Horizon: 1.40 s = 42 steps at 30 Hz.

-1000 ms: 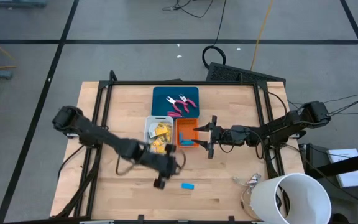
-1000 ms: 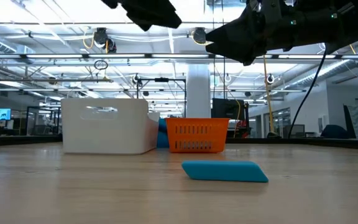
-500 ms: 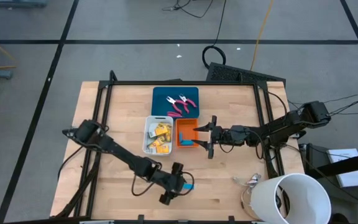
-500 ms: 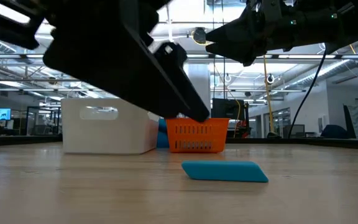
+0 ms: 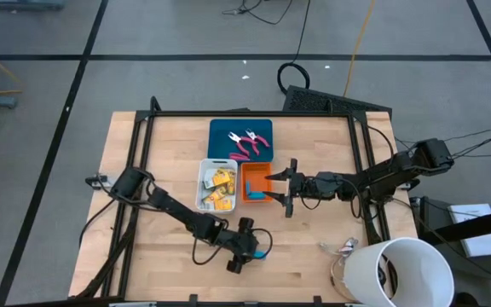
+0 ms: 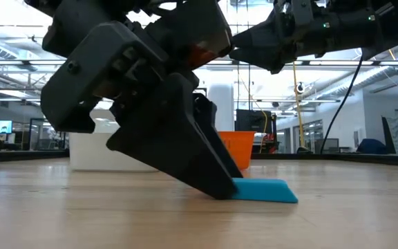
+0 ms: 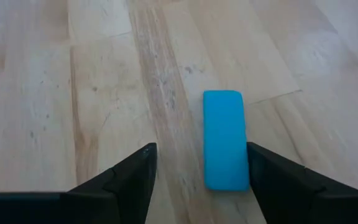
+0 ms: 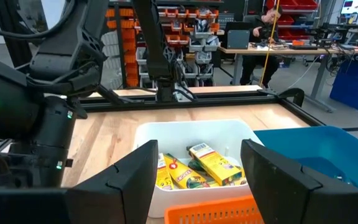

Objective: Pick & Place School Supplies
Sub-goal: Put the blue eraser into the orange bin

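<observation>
In the high view the left gripper sits low in the middle of the frame, down at the table, right at a blue piece that lies alone on the bare wood. The left wrist view shows its 2 fingers spread apart with the blue piece lying flat between them, close beside 1 finger; the jaws are released and not clamped on it. In the low view the gripper's dark finger comes down to the wood at the left end of the blue piece, covering that end.

The right gripper hovers at the center right of the high view, just right of the orange tray, with its jaws spread and nothing between them. Its wrist view looks over the white tray, where yellow pieces with dark marks lie in a heap, with the orange tray's rim at the bottom edge of that frame.

In the high view the white tray with its yellow pieces sits left of the orange tray, touching it. The teal tray is above both, holding 2 pink-handled pliers. A blue piece rests inside the orange tray. A big white cup stands at the lower right corner.
</observation>
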Tool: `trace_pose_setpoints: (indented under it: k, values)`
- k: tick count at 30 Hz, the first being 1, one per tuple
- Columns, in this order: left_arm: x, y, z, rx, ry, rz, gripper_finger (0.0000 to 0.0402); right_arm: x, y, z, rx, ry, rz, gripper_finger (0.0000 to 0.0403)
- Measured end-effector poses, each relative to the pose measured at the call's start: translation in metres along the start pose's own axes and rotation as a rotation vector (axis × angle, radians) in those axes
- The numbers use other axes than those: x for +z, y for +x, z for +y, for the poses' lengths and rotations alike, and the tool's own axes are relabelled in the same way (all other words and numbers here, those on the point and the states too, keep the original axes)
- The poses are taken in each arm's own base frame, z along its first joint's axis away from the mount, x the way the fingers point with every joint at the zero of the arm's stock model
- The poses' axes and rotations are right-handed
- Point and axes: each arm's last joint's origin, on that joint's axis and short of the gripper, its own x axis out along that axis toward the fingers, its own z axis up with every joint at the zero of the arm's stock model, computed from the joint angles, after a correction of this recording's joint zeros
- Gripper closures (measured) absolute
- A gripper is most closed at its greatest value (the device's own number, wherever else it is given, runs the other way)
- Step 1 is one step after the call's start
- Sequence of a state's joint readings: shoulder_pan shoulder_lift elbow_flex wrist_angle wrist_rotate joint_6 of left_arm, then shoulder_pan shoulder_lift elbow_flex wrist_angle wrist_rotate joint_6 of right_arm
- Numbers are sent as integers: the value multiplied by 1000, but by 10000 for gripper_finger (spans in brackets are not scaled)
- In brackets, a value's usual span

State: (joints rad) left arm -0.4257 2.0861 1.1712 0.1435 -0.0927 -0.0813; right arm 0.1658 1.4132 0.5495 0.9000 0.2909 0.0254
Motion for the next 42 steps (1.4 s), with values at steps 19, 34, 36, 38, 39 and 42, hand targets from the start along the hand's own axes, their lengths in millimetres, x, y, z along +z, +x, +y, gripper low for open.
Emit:
trace_pose_setpoints:
  k: [19,34,36,38,39,42]
  values:
    - [-2,1,0,-10,25,22,328,0,0,0,0,12,0,181]
    - [41,-83,16,286,88,-14,327,2,0,0,0,9,-15,181]
    - [42,-95,25,339,69,15,327,2,0,0,3,11,-21,181]
    - [43,-102,34,385,47,31,327,3,0,0,4,12,-26,181]
    - [43,-106,39,406,38,44,327,3,0,0,3,14,-27,181]
    - [44,-110,59,446,-8,48,327,3,0,0,5,21,-29,181]
